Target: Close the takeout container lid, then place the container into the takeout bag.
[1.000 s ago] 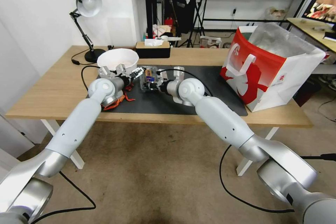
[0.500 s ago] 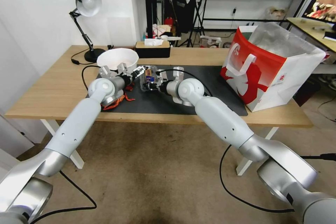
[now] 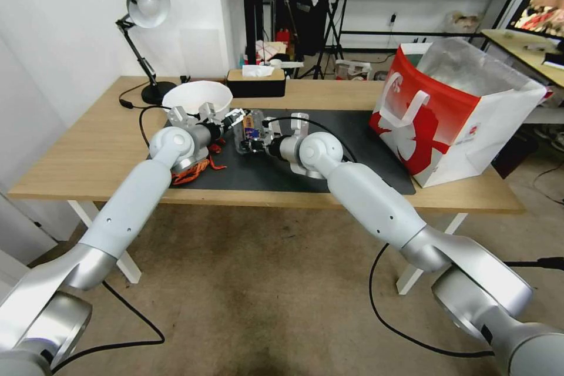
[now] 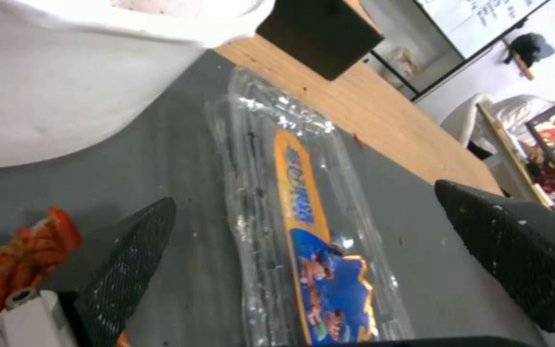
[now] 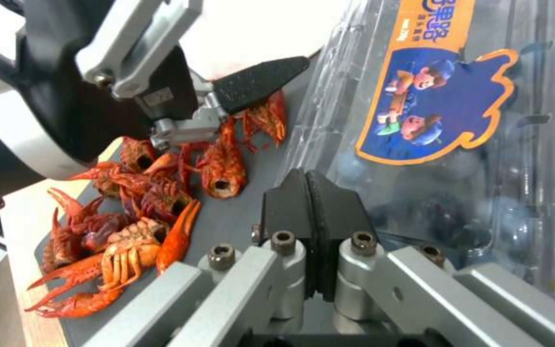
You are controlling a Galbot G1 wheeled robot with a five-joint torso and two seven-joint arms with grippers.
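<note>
The container (image 3: 251, 132) sits on the dark mat on the surface (image 3: 88, 153), between both arms and well apart from the bag (image 3: 458, 111). The lid (image 5: 444, 91) (the half with the sticker) looks folded over, though I can't tell if it's snapped. The left tool (image 4: 316, 231) is spread wide at one end. The right tool (image 5: 314, 231) is pinched together on nothing, beside the container. Bagging isn't done yet.
</note>
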